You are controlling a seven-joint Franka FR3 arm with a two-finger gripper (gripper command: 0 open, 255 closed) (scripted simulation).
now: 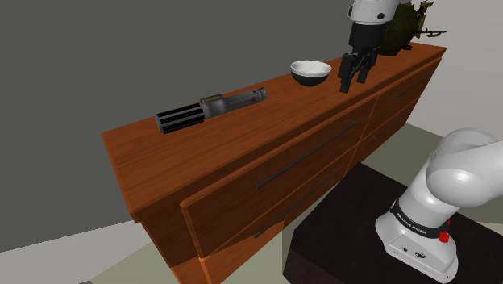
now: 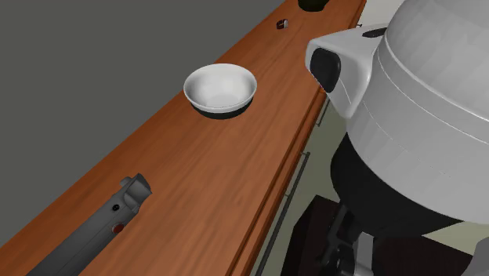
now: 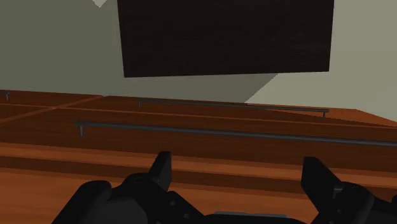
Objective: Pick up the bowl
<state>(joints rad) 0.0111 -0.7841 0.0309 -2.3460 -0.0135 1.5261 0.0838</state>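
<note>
One target: the dark round bowl with white inside [image 1: 310, 73] sits upright on the reddish-brown wooden dresser [image 1: 242, 137], upper right of centre in the shoulder view. The black two-finger gripper [image 1: 353, 82] hangs just right of it near the front edge, fingers spread and empty, likely pre-opened for a rim grasp. The wrist view faces the drawer fronts [image 3: 191, 121], so it needs shifting over the bowl. The dark grey cylindrical torch [image 1: 211, 108] lies well apart and is no obstruction.

Grey-black flashlight [image 1: 211, 108] atop brown wooden dresser [image 1: 242, 133]
</note>
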